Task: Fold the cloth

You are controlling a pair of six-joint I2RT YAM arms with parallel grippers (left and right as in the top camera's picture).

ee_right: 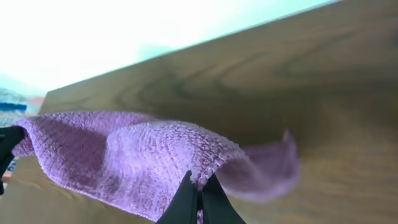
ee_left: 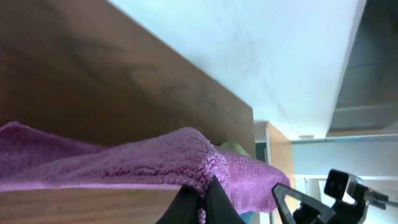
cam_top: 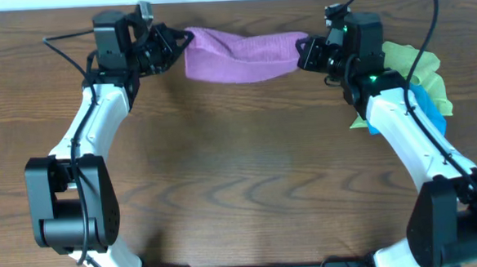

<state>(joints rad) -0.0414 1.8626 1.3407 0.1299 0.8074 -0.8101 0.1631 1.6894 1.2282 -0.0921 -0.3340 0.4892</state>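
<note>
- Left gripper (cam_top: 183, 41) is pinched tight on one end of the cloth (cam_top: 238, 53), and right gripper (cam_top: 304, 50) is clamped on the other end.
- The cloth hangs slung between them near the table's (cam_top: 241, 174) far edge, sagging mid-span.
- Looks light, floppy and fuzzy, so I'd guess it drapes easily. Corners seem the best place to grab.

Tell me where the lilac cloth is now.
Overhead, the cloth stretches along the far edge of the table, its ends pinched by the left hand and right hand.
</note>
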